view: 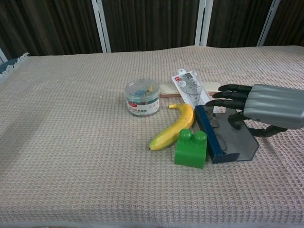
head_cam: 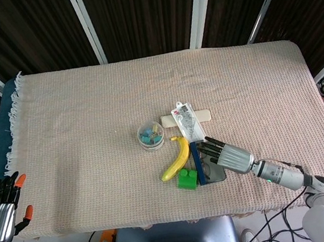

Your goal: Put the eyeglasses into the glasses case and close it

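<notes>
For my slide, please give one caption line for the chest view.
Right hand folds the gray lid over the open glasses case, beside a banana and green block.

Block (view: pixel 192 148) left of case (view: pixel 223 138); banana (view: pixel 174 127) behind.
</notes>
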### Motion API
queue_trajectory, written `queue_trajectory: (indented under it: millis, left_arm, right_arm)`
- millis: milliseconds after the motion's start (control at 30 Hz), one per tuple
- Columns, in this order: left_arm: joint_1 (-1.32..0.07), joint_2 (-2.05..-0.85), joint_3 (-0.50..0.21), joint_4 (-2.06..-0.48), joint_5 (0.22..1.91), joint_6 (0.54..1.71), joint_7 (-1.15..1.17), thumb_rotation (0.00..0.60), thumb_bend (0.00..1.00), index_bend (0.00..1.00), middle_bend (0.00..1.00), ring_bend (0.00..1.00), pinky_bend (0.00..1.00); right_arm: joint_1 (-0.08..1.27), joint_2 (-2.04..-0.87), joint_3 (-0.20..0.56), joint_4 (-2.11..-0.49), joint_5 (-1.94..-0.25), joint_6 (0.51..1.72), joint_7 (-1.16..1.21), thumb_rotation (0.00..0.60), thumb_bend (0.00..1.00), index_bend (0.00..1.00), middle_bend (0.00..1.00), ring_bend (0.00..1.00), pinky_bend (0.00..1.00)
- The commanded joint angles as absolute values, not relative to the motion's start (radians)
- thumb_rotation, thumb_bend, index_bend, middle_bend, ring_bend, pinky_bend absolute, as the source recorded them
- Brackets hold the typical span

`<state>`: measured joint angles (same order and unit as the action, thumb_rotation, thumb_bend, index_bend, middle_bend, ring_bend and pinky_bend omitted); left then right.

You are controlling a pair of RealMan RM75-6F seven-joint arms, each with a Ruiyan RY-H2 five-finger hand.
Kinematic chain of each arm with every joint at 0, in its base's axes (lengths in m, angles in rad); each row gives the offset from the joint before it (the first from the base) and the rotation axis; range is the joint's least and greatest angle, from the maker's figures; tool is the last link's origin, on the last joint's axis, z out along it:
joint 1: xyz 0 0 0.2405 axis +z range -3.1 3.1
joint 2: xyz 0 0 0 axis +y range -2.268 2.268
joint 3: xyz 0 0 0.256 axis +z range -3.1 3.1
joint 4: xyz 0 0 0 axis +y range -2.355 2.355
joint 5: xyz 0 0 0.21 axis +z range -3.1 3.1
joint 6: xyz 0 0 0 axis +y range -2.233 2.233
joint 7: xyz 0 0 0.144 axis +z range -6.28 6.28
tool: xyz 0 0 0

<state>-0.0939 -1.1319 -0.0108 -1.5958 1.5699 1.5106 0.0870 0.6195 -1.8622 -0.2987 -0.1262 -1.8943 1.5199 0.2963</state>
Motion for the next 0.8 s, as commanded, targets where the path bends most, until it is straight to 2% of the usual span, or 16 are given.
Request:
queue_trajectory:
  millis: [33,233,800]
  left_arm:
    - [-0.095,-1.132,-0.01,-1.596,1.572,1.51,0.086,0.6,0.41,0.0,0.0,0.0,0.04]
    - [-0.095,-1.13,-0.008,-1.594,1.58,1.511,0.079,0.6,0.41,0.0,0.0,0.0,0.04]
    - [-0.092,-1.128,-0.001,-1.594,1.597,1.521,0.072,0.6,0.41,0.0,0.0,0.0,0.04]
  right_arm:
    - [0.619,-1.862,-0.297,-0.126,-1.892,1.524,0.293,0.6,0.55,0.7,0.18,0.0,0.0]
    - [0.603,-1.845,-0.299,-0.131,-1.893,1.558,0.299,0.6,0.55,0.75,0.19,0.0,0.0]
    - [0.484,-1.753,-0.311,-0.143,-1.899,1.703,0.291,0.6,0.55,0.77,0.21,0.0,0.0]
